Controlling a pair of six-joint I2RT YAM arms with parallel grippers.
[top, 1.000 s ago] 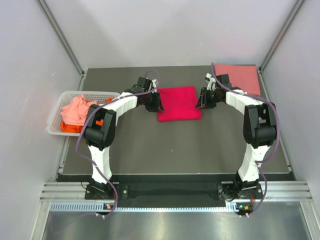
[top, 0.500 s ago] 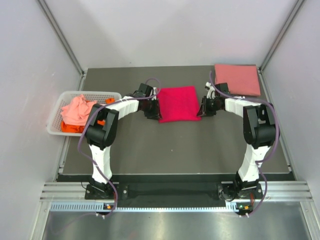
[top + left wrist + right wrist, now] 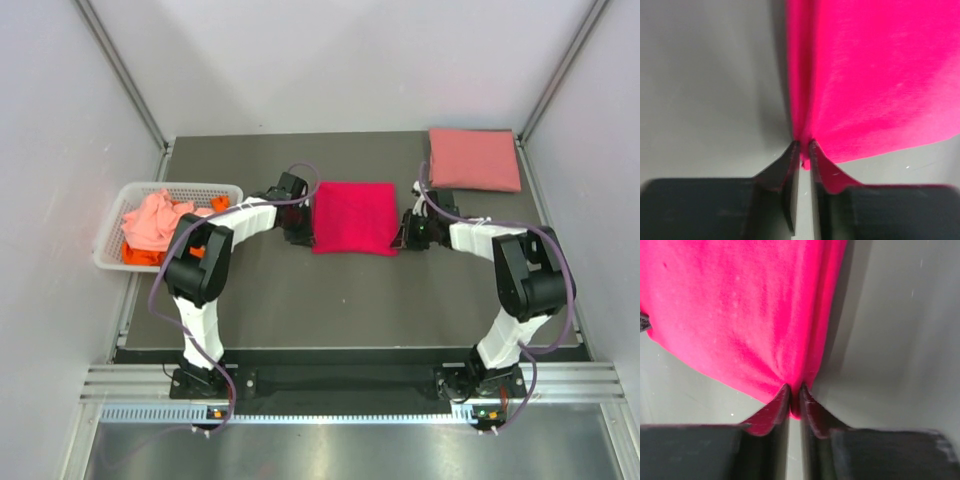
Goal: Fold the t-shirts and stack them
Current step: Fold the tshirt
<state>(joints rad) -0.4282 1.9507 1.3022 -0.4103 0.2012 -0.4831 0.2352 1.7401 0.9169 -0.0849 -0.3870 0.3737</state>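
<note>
Dark grey table (image 3: 330,300) boxed in by plain white walls (image 3: 350,60), aluminium rails (image 3: 570,378) in front

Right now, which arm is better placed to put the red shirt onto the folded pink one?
Probably the right. The left gripper and right gripper each pinch one side of the red shirt, but the pink shirt lies far right, on the right gripper's side.

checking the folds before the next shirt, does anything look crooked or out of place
Nothing stands out. The red shirt lies folded flat and square, its near corners pinched by the left hand and right hand. The pink shirt sits folded at the far right. The basket holds crumpled shirts.
</note>
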